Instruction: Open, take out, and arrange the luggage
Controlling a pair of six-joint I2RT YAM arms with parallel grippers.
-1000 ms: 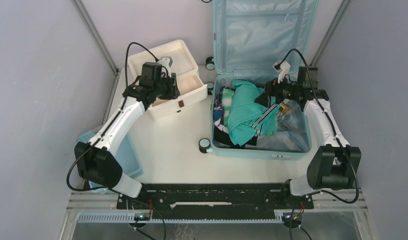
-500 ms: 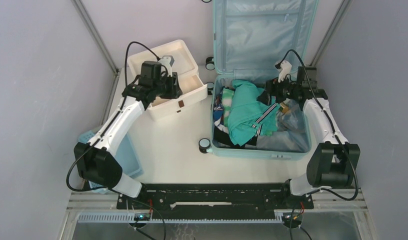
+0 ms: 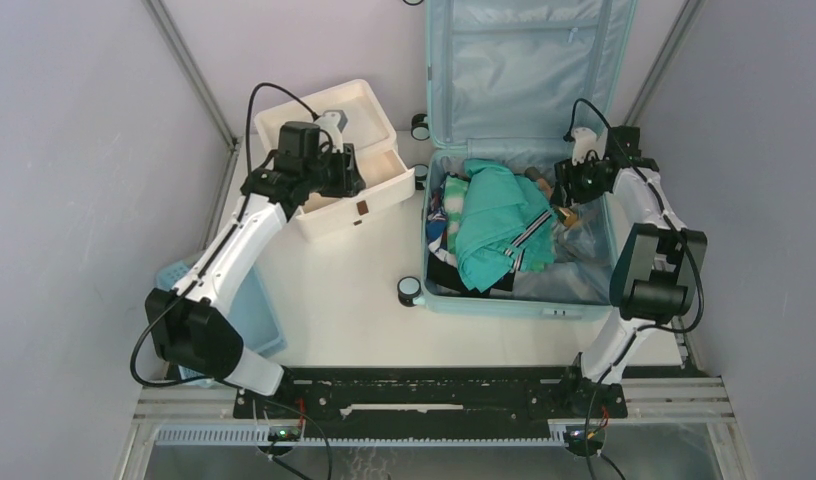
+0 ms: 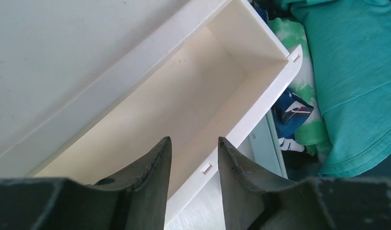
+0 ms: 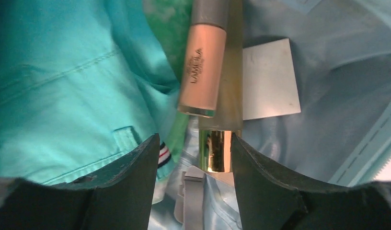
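Note:
The luggage lies open at the right of the table, its lid standing up at the back. A teal garment tops the clothes inside. My right gripper is low in the far right corner of the luggage, open. The gold cap of a pale bottle sits between its fingers against the right one, with a grey strap slider beneath. A pink tube lies beside the bottle. My left gripper hovers open and empty over the white drawer.
The white drawer unit stands at back left, its top drawer pulled out toward the front of the table. A blue lattice basket sits at the left edge under the left arm. A luggage wheel sticks out at the front left corner.
My right gripper has moved toward the back right corner of the luggage and its jaws have narrowed. The right arm's elbow has swung up. The left arm has held still.

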